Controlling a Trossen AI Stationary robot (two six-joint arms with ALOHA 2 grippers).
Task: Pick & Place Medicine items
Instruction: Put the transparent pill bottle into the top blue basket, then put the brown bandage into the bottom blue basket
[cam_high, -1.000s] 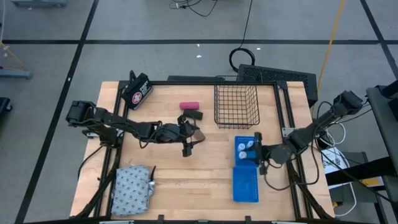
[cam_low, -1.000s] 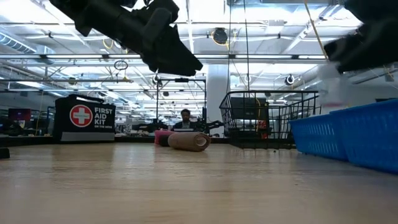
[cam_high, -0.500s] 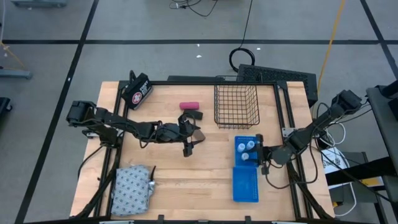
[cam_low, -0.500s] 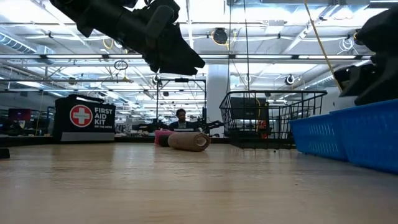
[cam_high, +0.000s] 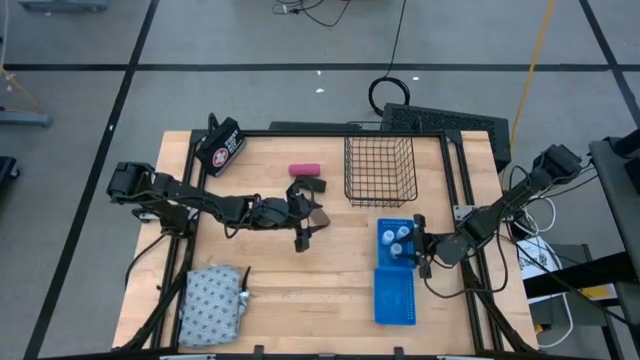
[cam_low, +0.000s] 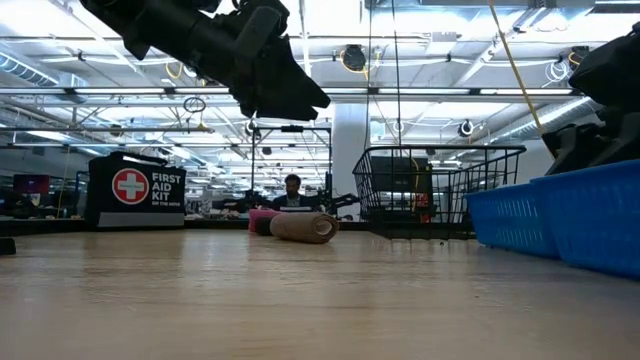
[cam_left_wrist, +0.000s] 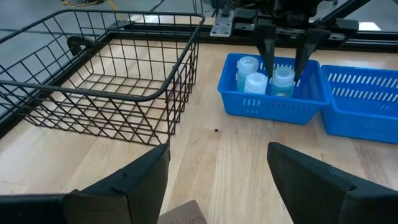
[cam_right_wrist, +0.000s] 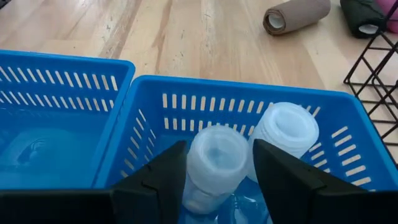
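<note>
As the right gripper (cam_right_wrist: 214, 177) straddled a bottle (cam_right_wrist: 216, 155) in the tray (cam_right_wrist: 149, 93), jaws spread; left gripper (cam_left_wrist: 214, 180) hovered open above the brown roll (cam_high: 316, 214).

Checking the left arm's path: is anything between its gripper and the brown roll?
Nothing visible. The left gripper hangs open right above the brown roll, with only bare table around it; the black piece lies farther back.

Three bottles (cam_high: 398, 237) stand in the tray (cam_high: 386, 258) (beside the basket (cam_high: 379, 170)).
</note>
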